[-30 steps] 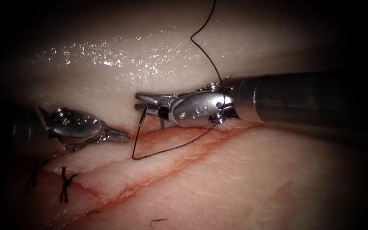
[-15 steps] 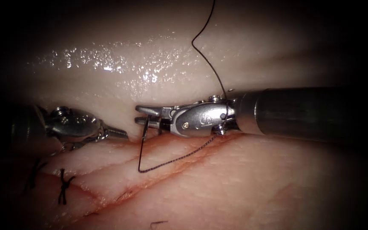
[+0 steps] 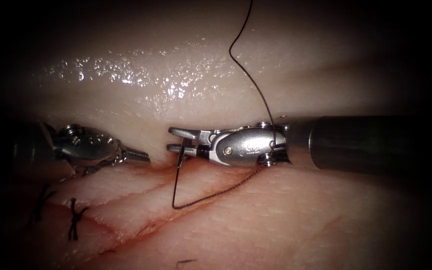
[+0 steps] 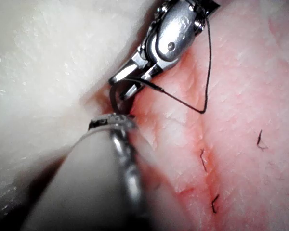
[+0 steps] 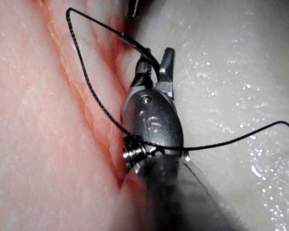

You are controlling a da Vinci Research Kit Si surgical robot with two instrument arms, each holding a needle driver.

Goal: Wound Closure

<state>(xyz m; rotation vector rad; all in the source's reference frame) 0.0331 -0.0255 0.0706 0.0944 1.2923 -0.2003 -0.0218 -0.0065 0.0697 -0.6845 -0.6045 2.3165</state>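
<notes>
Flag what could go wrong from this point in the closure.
1. The thread crosses the right tool's wrist and may snag there if the wrist turns.
2. Its slack loop lies on the tissue below those jaws, which are shut on the needle, and could tangle.
3. The left tool, shut and holding nothing, sits close to the needle's tip, so they might collide.

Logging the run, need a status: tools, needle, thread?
Right tool shut on needle near its swaged end, free of tissue. Left tool holds nothing. Thread loops across cut, drapes over right wrist.
</notes>
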